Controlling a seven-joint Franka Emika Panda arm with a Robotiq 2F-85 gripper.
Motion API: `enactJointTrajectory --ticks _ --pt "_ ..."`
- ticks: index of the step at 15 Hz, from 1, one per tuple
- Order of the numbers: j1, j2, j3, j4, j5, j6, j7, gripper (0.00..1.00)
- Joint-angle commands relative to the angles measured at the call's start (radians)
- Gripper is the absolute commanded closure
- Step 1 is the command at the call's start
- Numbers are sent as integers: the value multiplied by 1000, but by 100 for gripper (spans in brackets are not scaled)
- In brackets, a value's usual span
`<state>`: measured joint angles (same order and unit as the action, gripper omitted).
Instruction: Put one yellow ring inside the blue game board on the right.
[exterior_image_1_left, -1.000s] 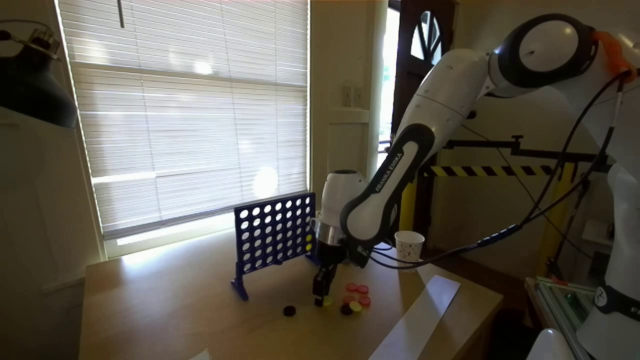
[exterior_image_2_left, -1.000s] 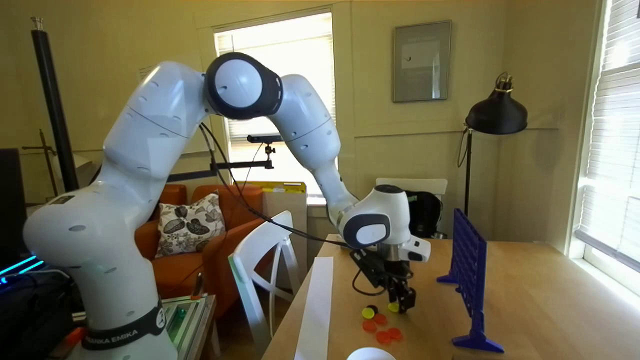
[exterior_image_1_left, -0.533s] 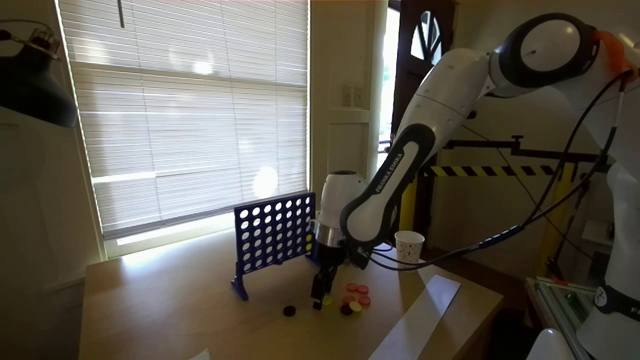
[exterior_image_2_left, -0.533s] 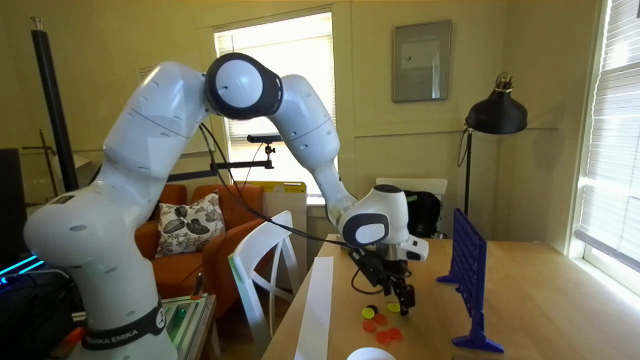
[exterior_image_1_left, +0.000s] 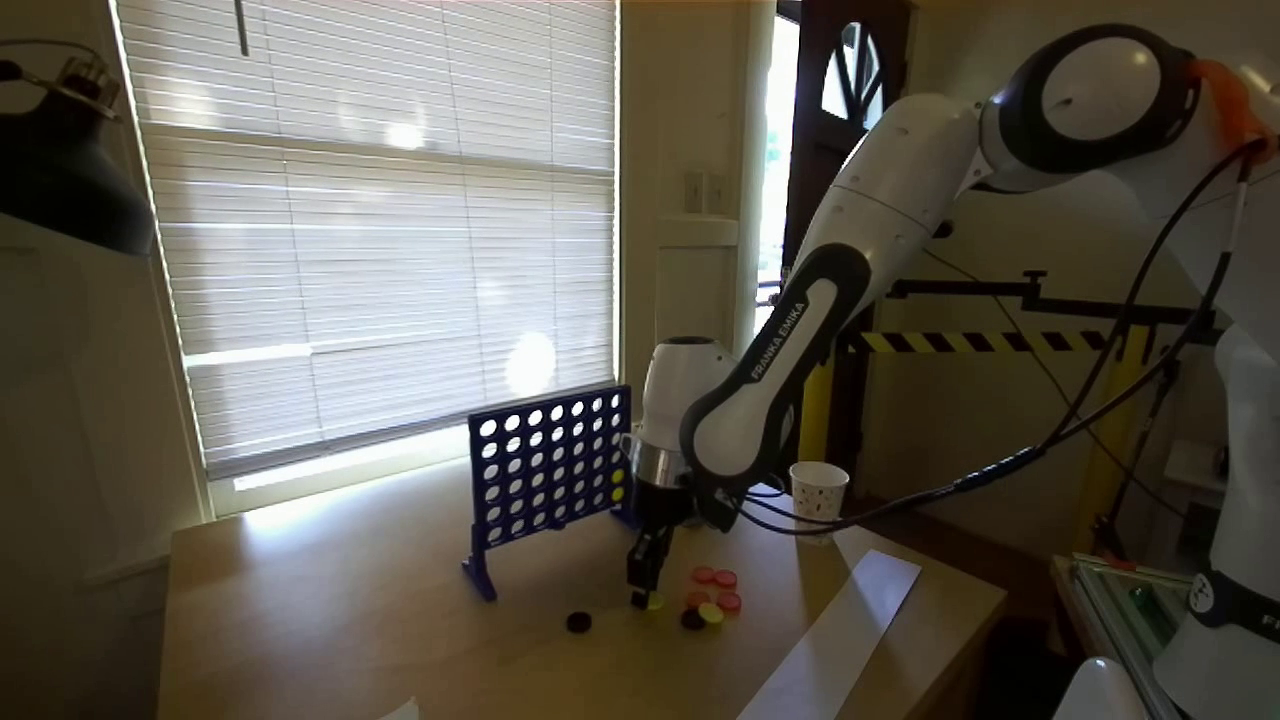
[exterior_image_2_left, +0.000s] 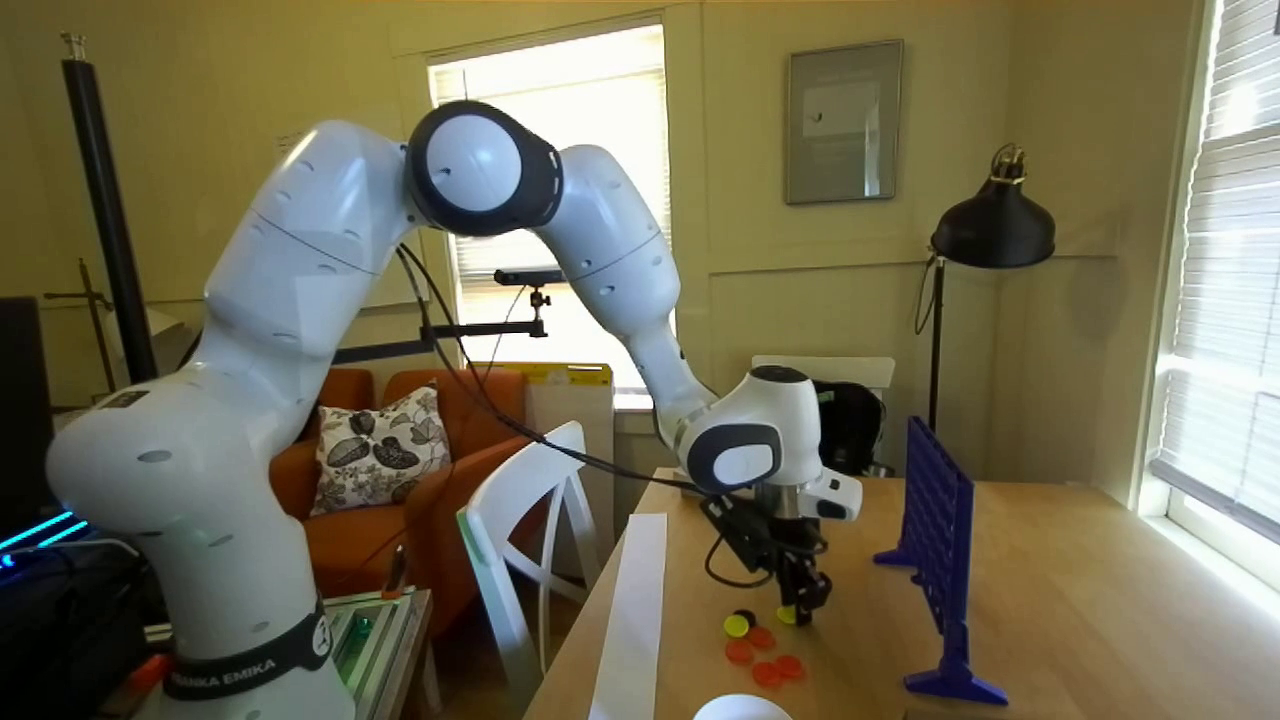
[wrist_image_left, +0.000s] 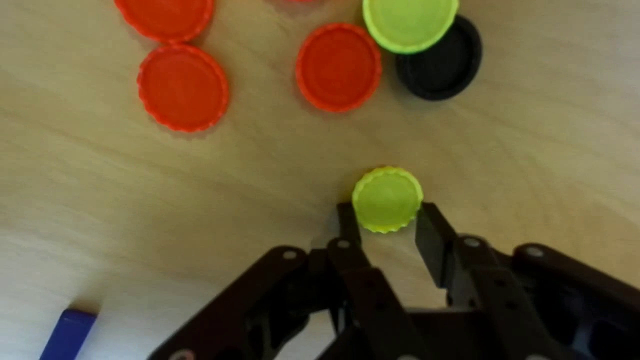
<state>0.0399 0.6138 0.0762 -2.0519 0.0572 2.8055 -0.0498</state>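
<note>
A small yellow ring lies flat between the two black fingertips of my gripper in the wrist view. Both fingertips touch its edges, and it appears to be at table level. The ring also shows beside the gripper in both exterior views, partly hidden by the fingers. The blue game board stands upright on the table, apart from the gripper, and is seen nearly edge-on in an exterior view. Two yellow tokens sit low in its end column. A blue foot shows in the wrist view.
Several red tokens lie near the gripper. A second yellow token overlaps a black token. Another black token lies apart. A white cup and a long white strip are on the table.
Half a second ago the fingers stood beside the ring, more spread. Now they have closed in on the ring, which has stayed in about the same place.
</note>
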Motion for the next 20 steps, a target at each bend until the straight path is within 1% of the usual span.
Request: enactJointTrajectory --ticks 1,4,6,10,13,16,19,20 --pt "-11 -1 17 -1 -5 -24 -11 91" --pt "-7 -20 21 -16 -6 -16 -9 91" --pt "12 -70 14 -57 -18 13 1 91" --pt "51 -180 -8 -149 -35 108 31 91" --pt "87 -261 -53 -222 -61 183 64 91" --pt "138 -343 -135 -304 -110 266 114 91" --pt "239 -406 -287 -367 -157 348 157 91" --pt "281 -419 -350 -379 -179 371 172 91"
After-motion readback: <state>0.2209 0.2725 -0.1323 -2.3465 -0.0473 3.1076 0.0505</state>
